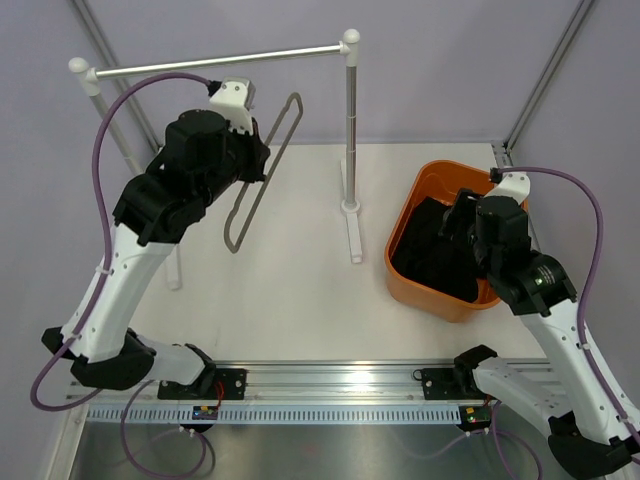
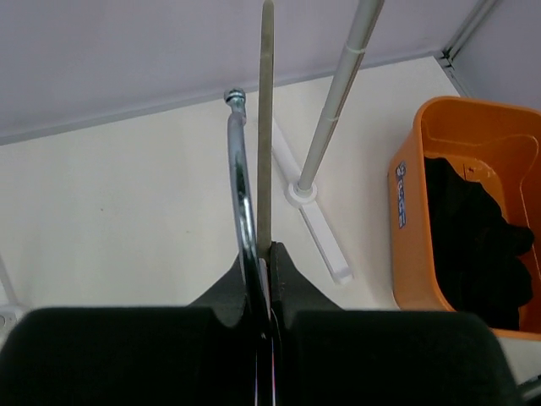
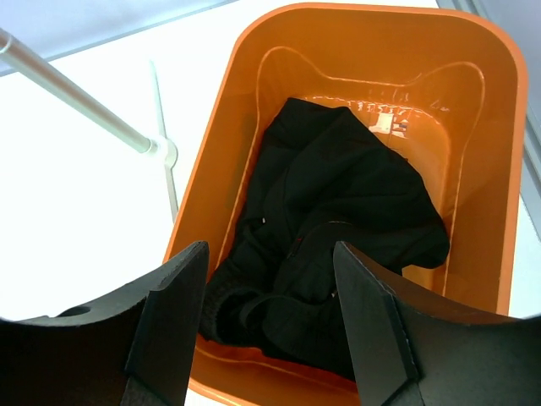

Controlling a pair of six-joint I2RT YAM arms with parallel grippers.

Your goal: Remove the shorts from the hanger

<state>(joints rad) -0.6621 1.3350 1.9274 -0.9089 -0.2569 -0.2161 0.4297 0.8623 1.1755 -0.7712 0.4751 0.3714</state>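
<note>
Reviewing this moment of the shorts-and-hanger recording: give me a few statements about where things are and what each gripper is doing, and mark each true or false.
1. The shorts lie inside the orange bin. True.
2. The right gripper is clamped on the shorts. False: its jaws stand open above them, with nothing between them.
3. The left gripper is shut on the hanger. True.
4. The hanger hangs from the rack rail. False: the left gripper holds it below the rail, off it.
5. The shorts hang on the hanger. False: the hanger is bare.
</note>
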